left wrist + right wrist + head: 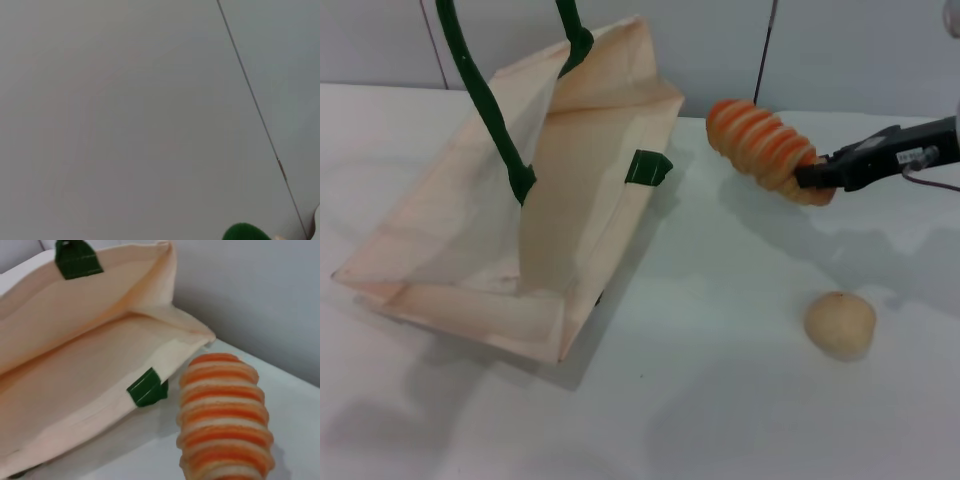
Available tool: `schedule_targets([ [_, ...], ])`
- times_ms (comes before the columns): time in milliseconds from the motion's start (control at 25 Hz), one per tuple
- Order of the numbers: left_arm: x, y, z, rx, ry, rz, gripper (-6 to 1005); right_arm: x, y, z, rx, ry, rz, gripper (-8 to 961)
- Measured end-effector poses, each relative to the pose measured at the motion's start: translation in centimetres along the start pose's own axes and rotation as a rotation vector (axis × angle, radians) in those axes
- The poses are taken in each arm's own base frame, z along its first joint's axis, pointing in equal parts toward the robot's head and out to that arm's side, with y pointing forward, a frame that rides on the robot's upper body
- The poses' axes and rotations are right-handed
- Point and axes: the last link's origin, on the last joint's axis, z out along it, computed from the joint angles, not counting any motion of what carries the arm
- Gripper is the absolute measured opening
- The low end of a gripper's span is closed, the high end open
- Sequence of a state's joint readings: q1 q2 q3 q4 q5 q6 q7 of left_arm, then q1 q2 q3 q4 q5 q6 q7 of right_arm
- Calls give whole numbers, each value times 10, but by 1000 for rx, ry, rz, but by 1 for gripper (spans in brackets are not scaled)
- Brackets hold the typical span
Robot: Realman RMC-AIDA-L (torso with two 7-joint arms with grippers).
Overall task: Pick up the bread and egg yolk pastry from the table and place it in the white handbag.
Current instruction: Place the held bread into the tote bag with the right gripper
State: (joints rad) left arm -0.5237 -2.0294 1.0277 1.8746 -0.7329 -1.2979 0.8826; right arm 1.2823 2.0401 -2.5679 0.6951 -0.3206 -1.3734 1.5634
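white table (720, 400), white handbag (470, 250), egg yolk pastry (840, 325)

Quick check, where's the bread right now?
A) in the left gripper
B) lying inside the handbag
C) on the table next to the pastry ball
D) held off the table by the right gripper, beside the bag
D: the right gripper clamps one end of the bread, which hangs above the table just right of the white handbag; the egg yolk pastry sits on the table alone.
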Motion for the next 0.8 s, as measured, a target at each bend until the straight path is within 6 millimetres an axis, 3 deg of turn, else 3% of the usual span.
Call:
schedule_targets([
  [320, 0, -1, 0, 4, 4, -2, 114, 6, 5, 0, -37, 40, -2, 226],
  [800, 8, 6, 8, -13, 34, 6, 114, -5, 21, 10, -125, 33, -34, 227],
])
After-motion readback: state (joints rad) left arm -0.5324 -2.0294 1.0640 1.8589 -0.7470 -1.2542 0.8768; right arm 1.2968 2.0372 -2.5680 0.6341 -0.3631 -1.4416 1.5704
